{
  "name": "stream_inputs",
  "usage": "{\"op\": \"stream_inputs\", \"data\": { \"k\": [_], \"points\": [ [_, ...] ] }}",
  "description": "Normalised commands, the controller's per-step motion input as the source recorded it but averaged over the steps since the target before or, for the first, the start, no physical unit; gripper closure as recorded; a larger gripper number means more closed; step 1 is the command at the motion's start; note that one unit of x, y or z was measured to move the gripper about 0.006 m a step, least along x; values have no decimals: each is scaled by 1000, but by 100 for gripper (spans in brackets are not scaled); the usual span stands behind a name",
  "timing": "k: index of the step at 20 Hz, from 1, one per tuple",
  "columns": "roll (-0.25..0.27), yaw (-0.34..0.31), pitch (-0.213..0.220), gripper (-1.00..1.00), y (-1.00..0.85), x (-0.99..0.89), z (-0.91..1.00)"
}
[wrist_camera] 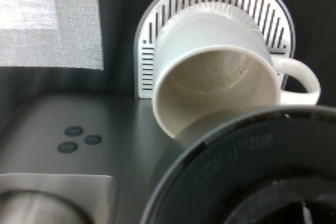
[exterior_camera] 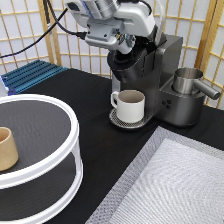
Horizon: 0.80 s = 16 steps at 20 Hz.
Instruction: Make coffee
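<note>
End effector (exterior_camera: pixel 121 46) above dark grey coffee machine (exterior_camera: pixel 150 75); grip unreadable to me; risk: knocking cream-white handled mug (exterior_camera: pixel 129 105).

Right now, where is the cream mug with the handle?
The cream mug stands on the drip tray of the coffee machine, just right of the exterior view's centre, below the gripper at the machine's top.

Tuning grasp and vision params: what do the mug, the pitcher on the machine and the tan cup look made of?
Cream-white handled mug: likely glazed ceramic; smooth thick wall, speckled inside in the wrist view.
Silver cylindrical pitcher on the dark grey coffee machine: brushed metal, probably steel; soft grey sheen.
Tan handleless cup on the white round stand: matte; wood or ceramic, cannot tell.
Gripper hangs over the machine's top.
</note>
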Motion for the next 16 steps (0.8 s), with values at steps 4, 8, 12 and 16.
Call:
{"op": "stream_inputs", "data": {
  "k": [4,8,12,16],
  "points": [
    [3,-81,33,100,131,0,-119],
    [13,-94,43,100,0,0,-104],
    [0,-102,50,100,39,-20,-77],
    [0,-84,56,100,102,-145,-40]
  ]
}}
